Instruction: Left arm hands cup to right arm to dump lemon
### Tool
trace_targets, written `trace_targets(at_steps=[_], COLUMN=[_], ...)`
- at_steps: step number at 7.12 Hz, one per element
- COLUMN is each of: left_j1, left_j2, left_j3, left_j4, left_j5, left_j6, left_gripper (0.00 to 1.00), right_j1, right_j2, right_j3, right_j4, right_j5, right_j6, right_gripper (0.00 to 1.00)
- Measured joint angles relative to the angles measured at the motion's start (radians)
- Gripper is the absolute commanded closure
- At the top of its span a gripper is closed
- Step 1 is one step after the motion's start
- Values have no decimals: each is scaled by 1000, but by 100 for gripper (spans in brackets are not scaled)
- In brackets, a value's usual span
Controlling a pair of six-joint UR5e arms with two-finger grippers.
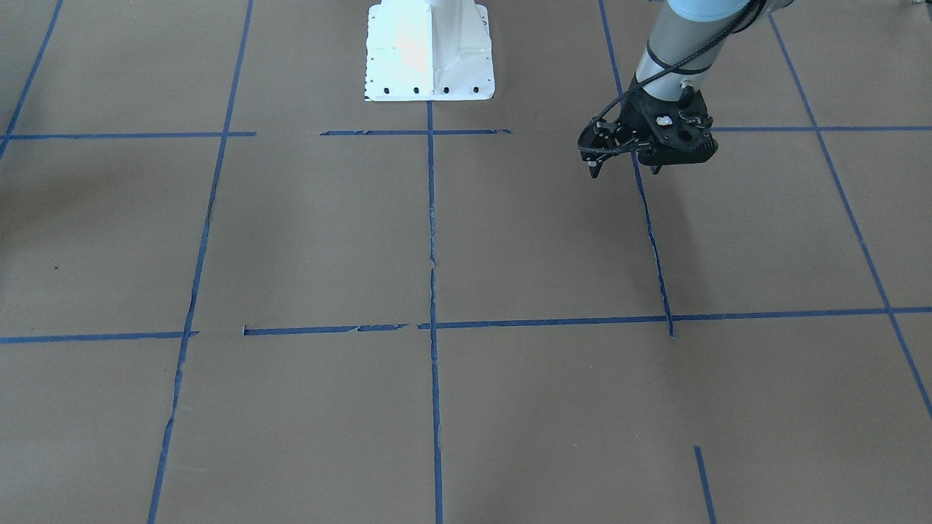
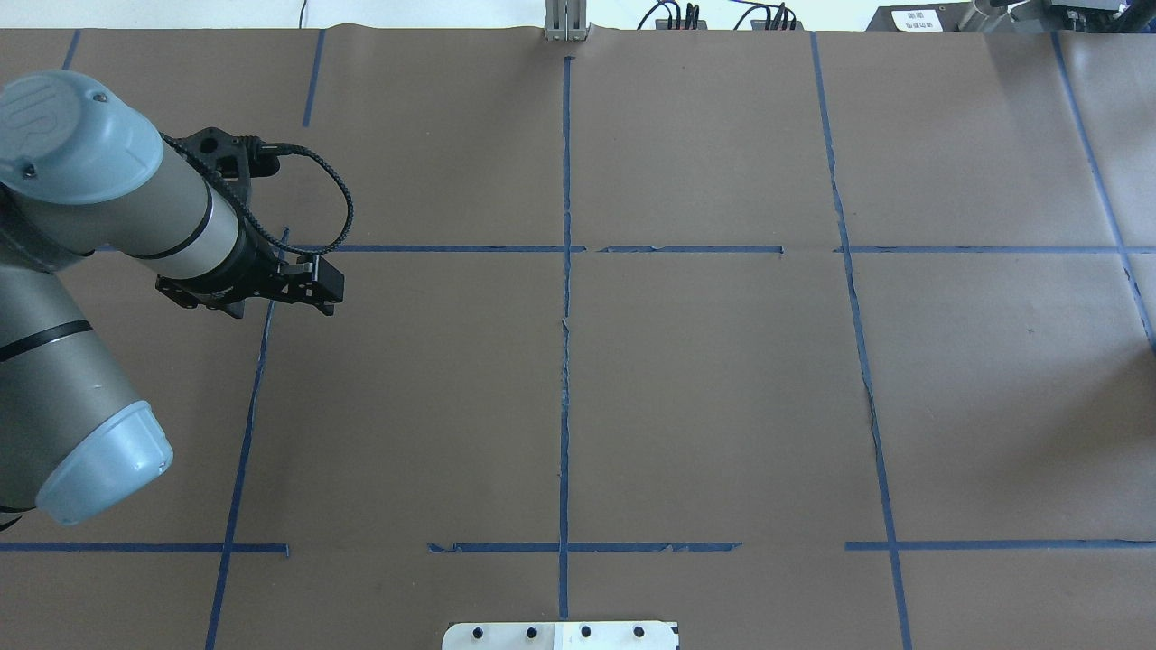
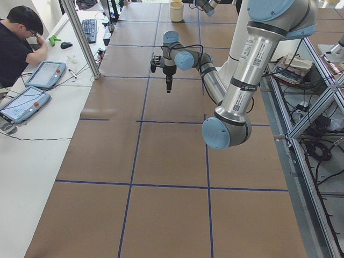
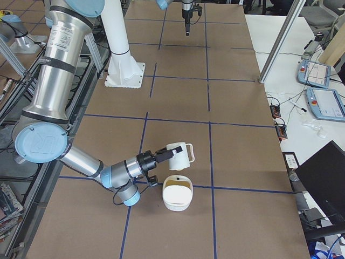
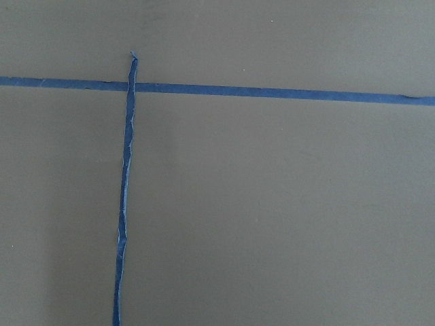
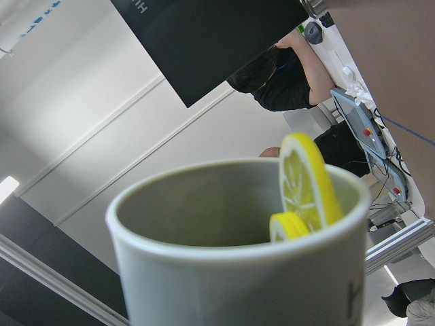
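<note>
In the exterior right view the white cup hangs tipped on its side at the tip of the near right arm's gripper. That gripper is shut on the cup. The right wrist view is filled by the cup, with yellow lemon slices leaning at its rim. Far down the table, the left gripper hovers open and empty over a blue tape line. It appears small at the top in the exterior right view.
A white bowl-like container stands on the table just below the tipped cup. The white robot base sits at the table's edge. A person works at a side desk with tablets, behind an aluminium post.
</note>
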Motion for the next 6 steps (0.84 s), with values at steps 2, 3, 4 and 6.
trace_targets(at_steps=[2, 3, 4, 6], left_j1=[0, 0, -1, 0], left_j2=[-7, -9, -10, -12], left_j3=[2, 3, 3, 3], left_j4=[0, 0, 0, 0], left_j5=[1, 1, 1, 1], left_j6=[0, 0, 1, 2], left_gripper=[0, 0, 0, 0], right_j1=[0, -1, -2, -4], right_j2=[-8, -8, -7, -2], right_j3=[-63, -123, -165, -189], right_j4=[51, 112, 162, 192], right_j5=[-17, -25, -30, -34], right_j6=[36, 44, 47, 65], right_gripper=[95, 95, 95, 95])
